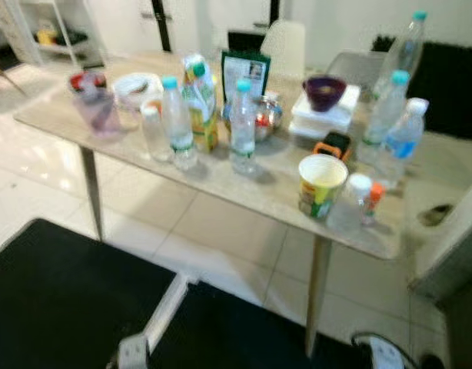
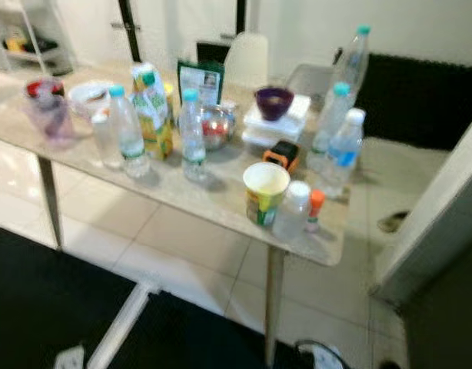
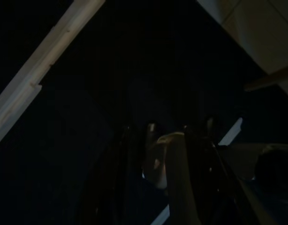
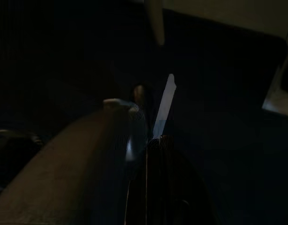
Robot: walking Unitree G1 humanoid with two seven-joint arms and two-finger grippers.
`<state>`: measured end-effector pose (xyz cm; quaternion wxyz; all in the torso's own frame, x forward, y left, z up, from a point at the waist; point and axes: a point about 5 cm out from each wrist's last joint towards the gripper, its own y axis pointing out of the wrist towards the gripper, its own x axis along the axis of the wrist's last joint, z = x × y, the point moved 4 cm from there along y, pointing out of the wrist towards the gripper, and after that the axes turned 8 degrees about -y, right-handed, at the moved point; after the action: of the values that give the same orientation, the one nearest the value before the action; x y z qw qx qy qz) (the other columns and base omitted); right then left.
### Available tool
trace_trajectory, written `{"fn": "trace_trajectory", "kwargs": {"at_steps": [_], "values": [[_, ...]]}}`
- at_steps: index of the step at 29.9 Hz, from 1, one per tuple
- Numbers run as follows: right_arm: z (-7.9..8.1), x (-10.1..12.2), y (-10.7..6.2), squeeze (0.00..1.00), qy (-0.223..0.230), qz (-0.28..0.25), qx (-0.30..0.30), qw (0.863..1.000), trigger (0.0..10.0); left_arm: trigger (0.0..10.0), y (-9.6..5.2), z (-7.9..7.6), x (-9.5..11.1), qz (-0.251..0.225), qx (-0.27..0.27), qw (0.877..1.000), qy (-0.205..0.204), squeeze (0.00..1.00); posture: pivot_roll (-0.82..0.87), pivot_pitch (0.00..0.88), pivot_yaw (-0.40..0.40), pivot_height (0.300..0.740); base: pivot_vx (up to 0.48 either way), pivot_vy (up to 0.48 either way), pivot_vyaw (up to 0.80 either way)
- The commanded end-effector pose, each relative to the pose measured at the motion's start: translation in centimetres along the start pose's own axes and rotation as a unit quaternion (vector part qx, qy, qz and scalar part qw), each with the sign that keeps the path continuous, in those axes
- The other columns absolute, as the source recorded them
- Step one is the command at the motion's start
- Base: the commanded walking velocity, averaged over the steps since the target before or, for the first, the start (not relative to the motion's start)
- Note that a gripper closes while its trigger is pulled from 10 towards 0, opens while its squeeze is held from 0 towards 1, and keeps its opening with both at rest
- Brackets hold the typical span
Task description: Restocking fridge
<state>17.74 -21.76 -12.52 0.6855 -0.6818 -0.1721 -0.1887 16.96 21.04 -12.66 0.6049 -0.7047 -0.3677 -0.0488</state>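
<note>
A pale table [image 1: 221,183] stands ahead, crowded with groceries. Near its front edge are two water bottles [image 1: 177,123] [image 1: 243,127] with teal caps, a juice carton [image 1: 201,100] and a paper cup [image 1: 320,184]. Behind them are a green packet [image 1: 245,73], a metal bowl [image 1: 264,117] and a purple bowl [image 1: 324,92] on white containers. More bottles [image 1: 403,142] cluster at the right end. Both arms hang idle in shade. My left gripper [image 3: 167,126] and right gripper [image 4: 146,145] are dim black shapes over dark floor.
A purple jug [image 1: 96,108] and a white dish [image 1: 136,88] sit at the table's left end. A black mat [image 1: 59,300] covers the floor in front. A pale panel [image 1: 459,246] rises at the right. A chair [image 1: 286,42] and a dark foam mat lie beyond.
</note>
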Motion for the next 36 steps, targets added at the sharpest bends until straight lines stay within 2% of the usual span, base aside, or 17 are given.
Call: {"fn": "trace_trajectory", "kwargs": {"at_steps": [1, 6, 8, 12, 17, 25, 31, 36], "values": [[0.0, -0.3, 0.0, 0.00, 0.002, 0.005, -0.002, 1.000, 10.0, 10.0, -0.2, 0.5, -0.9, 0.012, 0.007, 1.000, 0.000, 0.00, 0.00, 0.064, 0.007, 0.740, 0.255, 0.000, 0.00], [-0.1, -0.6, -0.1, 0.00, 0.001, 0.009, -0.004, 1.000, 10.0, 10.0, -0.2, 0.8, -0.7, 0.007, 0.019, 1.000, -0.002, 0.00, 0.00, 0.063, 0.007, 0.740, 0.000, 0.000, 0.00], [-0.1, -0.5, -0.1, 0.00, 0.000, 0.009, -0.003, 1.000, 10.0, 10.0, -0.2, 0.4, -1.1, 0.021, 0.004, 1.000, 0.015, 0.00, 0.00, 0.062, 0.008, 0.740, 0.000, 0.000, 0.00], [-0.1, -0.5, -0.1, 0.00, -0.001, 0.008, -0.003, 1.000, 10.0, 10.0, -0.2, 0.1, -1.4, 0.029, -0.002, 0.999, 0.024, 0.00, 0.00, 0.060, 0.007, 0.740, 0.275, -0.389, 0.00], [-0.1, -0.5, -0.1, 0.00, -0.002, 0.008, -0.003, 1.000, 10.0, 10.0, -0.2, -0.1, -1.7, 0.033, -0.005, 0.999, 0.023, 0.00, 0.00, 0.061, 0.008, 0.740, 0.290, -0.379, 0.00], [-0.3, -0.6, -0.1, 0.00, -0.004, 0.011, -0.010, 1.000, 10.0, 10.0, -0.2, -0.6, -2.1, 0.039, -0.016, 0.999, 0.017, 0.00, 0.00, 0.064, 0.009, 0.740, 0.000, 0.000, 0.00], [-0.7, -0.6, -0.2, 0.00, -0.007, 0.011, -0.021, 1.000, 10.0, 10.0, -0.2, -0.7, -2.2, 0.040, -0.017, 0.999, 0.019, 0.00, 0.00, 0.064, 0.009, 0.740, 0.000, 0.000, 0.00], [-1.9, -0.1, -0.3, 0.00, 0.009, 0.001, -0.049, 0.999, 10.0, 10.0, -0.2, -0.6, -2.1, 0.038, -0.017, 0.999, 0.019, 0.00, 0.00, 0.064, 0.009, 0.740, 0.000, 0.000, 0.00]]}}
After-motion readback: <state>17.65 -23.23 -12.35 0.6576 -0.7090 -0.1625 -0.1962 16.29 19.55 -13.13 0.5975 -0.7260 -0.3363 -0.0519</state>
